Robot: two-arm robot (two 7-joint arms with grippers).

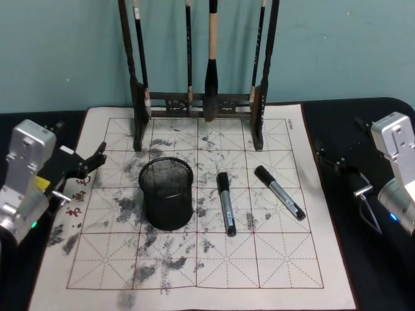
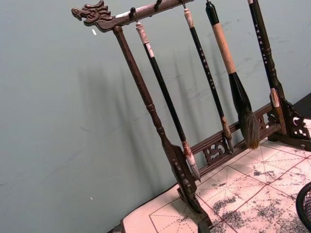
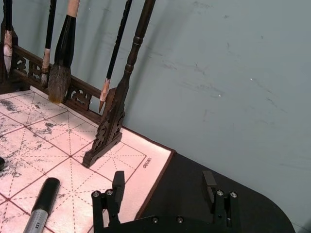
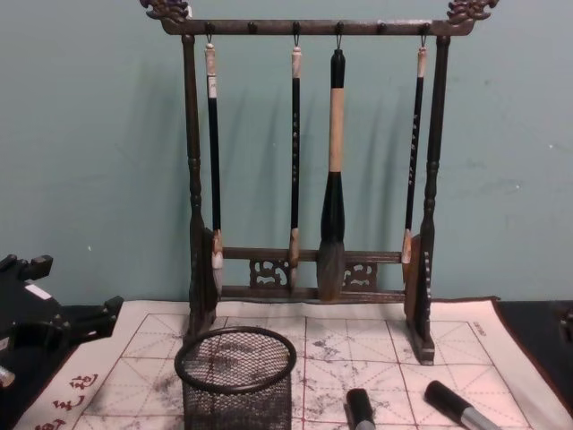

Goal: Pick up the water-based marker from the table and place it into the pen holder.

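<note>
Two black-capped, grey-barrelled markers lie on the white mat (image 1: 305, 259): one (image 1: 225, 202) just right of the pen holder, the other (image 1: 279, 192) further right, also seen close by (image 3: 41, 204). The pen holder (image 1: 166, 194) is a black mesh cup standing upright left of centre (image 4: 237, 376). My left gripper (image 1: 91, 163) hovers open at the mat's left edge, level with the holder (image 4: 76, 291). My right gripper (image 1: 324, 157) hangs open over the dark table beyond the mat's right edge (image 3: 164, 182), holding nothing.
A tall dark wooden brush rack (image 1: 198, 100) with several hanging brushes stands at the mat's back edge (image 4: 309, 287), behind the holder and markers. A teal wall rises right behind it. Red characters (image 1: 72, 210) mark the mat's left margin.
</note>
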